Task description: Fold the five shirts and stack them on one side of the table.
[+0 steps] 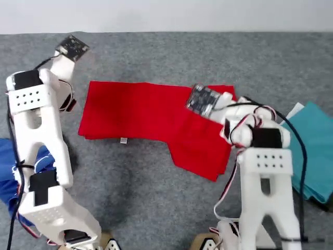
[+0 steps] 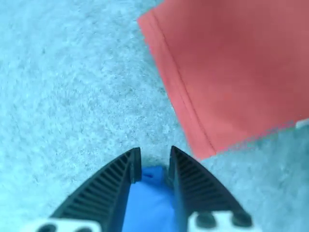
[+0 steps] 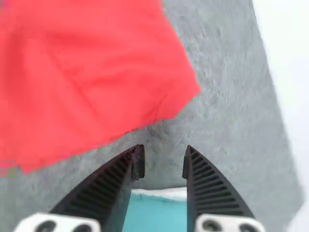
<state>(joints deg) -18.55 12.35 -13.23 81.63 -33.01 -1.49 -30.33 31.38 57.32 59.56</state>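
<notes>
grey tabletop (image 1: 156, 177): coarse, felt-like nap across the whole work area. red shirt (image 1: 140, 114): lies at its middle, smooth cloth, folded into a long band with one flap angled out toward the right arm (image 1: 265, 177); that arm's wrist covers part of that end. left arm (image 1: 36, 135): white plastic, stands beside the shirt's other end. teal shirt (image 1: 315, 140): folded, at the right edge, cut off by the frame. blue shirt (image 1: 5, 182): mostly hidden under the left arm; i cannot judge its fold. left claw (image 2: 154, 157): ribbed black fingers narrowly parted, gripping nothing, tips over grey nap near the red hem. right claw (image 3: 161, 157): parted wider, empty, just off a red shirt corner. small white tag (image 1: 123, 140): at the red shirt's near edge.
</notes>
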